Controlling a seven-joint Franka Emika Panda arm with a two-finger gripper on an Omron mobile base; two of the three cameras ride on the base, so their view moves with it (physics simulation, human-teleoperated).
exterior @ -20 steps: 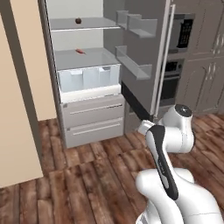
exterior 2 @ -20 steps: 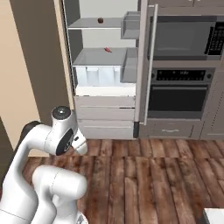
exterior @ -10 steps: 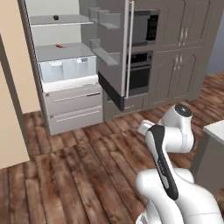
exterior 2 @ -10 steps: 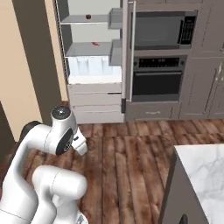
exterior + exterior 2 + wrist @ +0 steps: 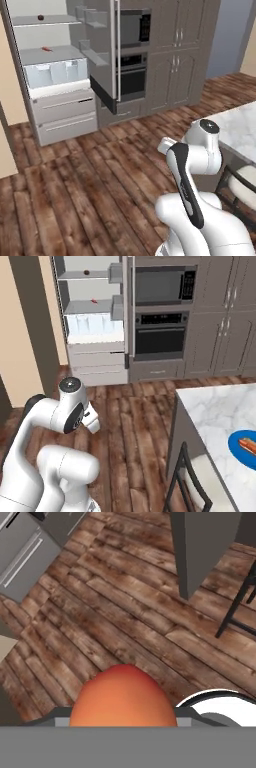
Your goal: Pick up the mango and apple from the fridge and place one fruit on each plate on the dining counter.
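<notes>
An orange-red mango [image 5: 123, 697] sits at the bottom of the hand view, with my gripper [image 5: 123, 722] shut on it above the wooden floor; the fingertips are hidden behind the fruit. The fridge [image 5: 50, 75] [image 5: 95, 331] stands open at the back. On its upper shelf rests the small dark apple [image 5: 40, 17] [image 5: 86, 272]. The dining counter [image 5: 215, 411] [image 5: 240, 125] with its marble top is at the right. A blue plate [image 5: 232, 443] lies on it with a reddish item on top.
A thin red item [image 5: 46, 49] [image 5: 94, 300] lies on the fridge's lower shelf. The open fridge door [image 5: 102, 50] juts into the room. A wall oven [image 5: 160, 331] and grey cabinets stand behind. A dark stool [image 5: 185, 481] stands by the counter.
The whole scene has slid left as the base turned and drove; the fridge is farther off, and the dining counter with the blue plate has come into view. The grip is unchanged.
</notes>
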